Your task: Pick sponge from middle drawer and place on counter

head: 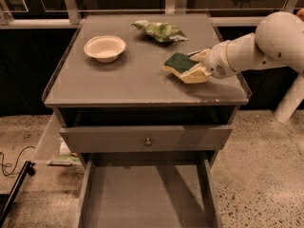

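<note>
Gripper [195, 65] at 3 o'clock of counter [142, 82], arm entering from right. Fingers loosely around right end of sponge [178, 61]. Sponge tilted, green face up, low over counter; contact with surface not discernible. White bowl [104, 47] at 10 o'clock, snack bag [159, 31] at 12 o'clock. Middle drawer [147, 198] open at 6 o'clock, below knobbed drawer front [109, 139].

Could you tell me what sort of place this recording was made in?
Probably an indoor lab or office test area: a grey counter with an open drawer, a speckled floor, and metal-framed glazing behind. The gripper is at the sponge, over the counter.
</note>
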You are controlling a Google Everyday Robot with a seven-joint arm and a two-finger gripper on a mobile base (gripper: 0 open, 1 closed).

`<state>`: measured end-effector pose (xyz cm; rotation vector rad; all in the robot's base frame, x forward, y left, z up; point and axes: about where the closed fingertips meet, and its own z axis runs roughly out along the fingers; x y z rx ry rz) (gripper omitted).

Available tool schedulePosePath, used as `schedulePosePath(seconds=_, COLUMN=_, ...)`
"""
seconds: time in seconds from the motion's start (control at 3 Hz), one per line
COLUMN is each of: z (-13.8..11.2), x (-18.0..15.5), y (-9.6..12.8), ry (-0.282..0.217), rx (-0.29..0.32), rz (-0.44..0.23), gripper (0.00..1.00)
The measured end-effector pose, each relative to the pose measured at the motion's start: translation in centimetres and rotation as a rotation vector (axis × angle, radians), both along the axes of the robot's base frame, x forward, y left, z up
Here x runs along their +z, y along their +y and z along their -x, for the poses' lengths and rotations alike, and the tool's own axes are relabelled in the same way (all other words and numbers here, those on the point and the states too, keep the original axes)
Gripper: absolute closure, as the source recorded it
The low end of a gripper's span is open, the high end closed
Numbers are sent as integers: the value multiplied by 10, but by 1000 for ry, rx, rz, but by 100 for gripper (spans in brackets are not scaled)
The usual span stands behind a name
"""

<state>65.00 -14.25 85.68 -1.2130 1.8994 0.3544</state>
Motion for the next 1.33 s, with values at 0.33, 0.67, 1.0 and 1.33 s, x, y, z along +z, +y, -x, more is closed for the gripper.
schedulePosePath(seconds=0.33, z=0, x=0, y=0, ry=0, rx=0, rz=0, gripper=34)
schedulePosePath(seconds=0.67, z=0, x=0, y=0, ry=0, rx=0, rz=0, gripper=11)
schedulePosePath(seconds=1.0, z=0, x=0, y=0, ry=0, rx=0, rz=0, gripper=0)
schedulePosePath(seconds=1.33, z=0, x=0, y=0, ry=0, rx=0, rz=0, gripper=0)
